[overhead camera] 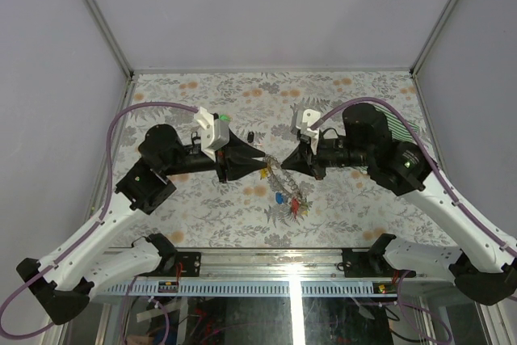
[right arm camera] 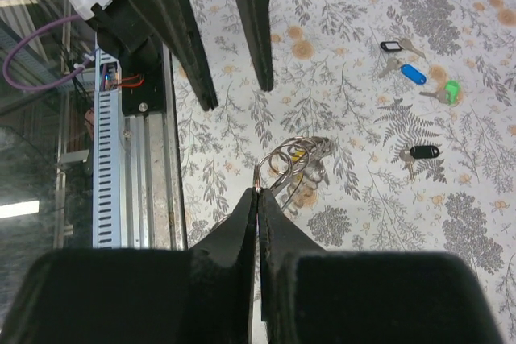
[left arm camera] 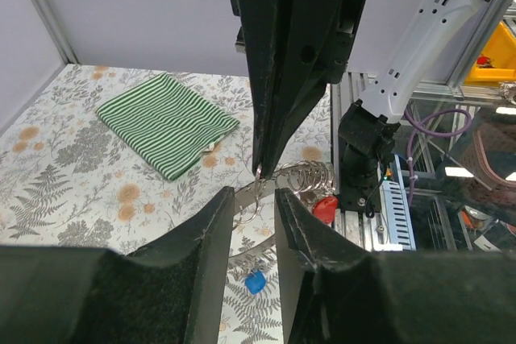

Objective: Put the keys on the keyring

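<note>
Four keys (right arm camera: 413,74) lie loose on the table (overhead camera: 339,90), up at about 2 o'clock in my right wrist view: two black-tagged, one blue, one green, all well apart from the keyring (right arm camera: 306,159). My right gripper (right arm camera: 258,191) is pinched tight on the keyring's wire and holds it over the middle of the table. A red key (left arm camera: 324,209), a blue key (left arm camera: 255,281) and a glimpse of yellow hang with it. I judge the job roughly half done, though I cannot tell whether each one is truly threaded.

My left gripper (left arm camera: 254,195) faces the ring with its jaws apart, gripping nothing; the wire passes between its fingers. The four loose keys remain to be fetched and fed on.

From the top view, bare table opens toward 12 o'clock. The metal rail (overhead camera: 266,260) at 6 o'clock sits near the hanging keys, the side walls (overhead camera: 48,78) close 3 and 9, and the green striped cloth (left arm camera: 168,122) lies at 2 o'clock under my right arm.
</note>
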### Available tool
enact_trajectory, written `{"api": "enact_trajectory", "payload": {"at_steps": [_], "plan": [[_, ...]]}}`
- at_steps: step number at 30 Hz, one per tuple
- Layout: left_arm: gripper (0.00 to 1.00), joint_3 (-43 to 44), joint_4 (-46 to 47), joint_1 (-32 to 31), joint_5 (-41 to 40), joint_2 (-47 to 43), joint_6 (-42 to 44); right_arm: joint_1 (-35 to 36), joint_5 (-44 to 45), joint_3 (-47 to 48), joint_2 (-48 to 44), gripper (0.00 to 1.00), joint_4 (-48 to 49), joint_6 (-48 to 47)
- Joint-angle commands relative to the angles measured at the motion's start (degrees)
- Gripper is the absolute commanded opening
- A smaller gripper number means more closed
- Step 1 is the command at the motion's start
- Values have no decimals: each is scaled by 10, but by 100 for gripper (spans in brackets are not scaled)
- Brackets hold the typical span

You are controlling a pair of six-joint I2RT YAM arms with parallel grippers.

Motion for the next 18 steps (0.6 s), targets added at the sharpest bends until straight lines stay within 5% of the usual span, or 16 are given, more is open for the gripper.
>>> {"api": "enact_trajectory", "payload": {"at_steps": [1, 18], "plan": [[27, -15, 86, -5, 20, -8, -34, 4, -9, -29, -34, 0, 142, 58], [25, -94, 307, -5, -52, -61, -204, 4, -17, -257, -129, 0, 661, 333]]}}
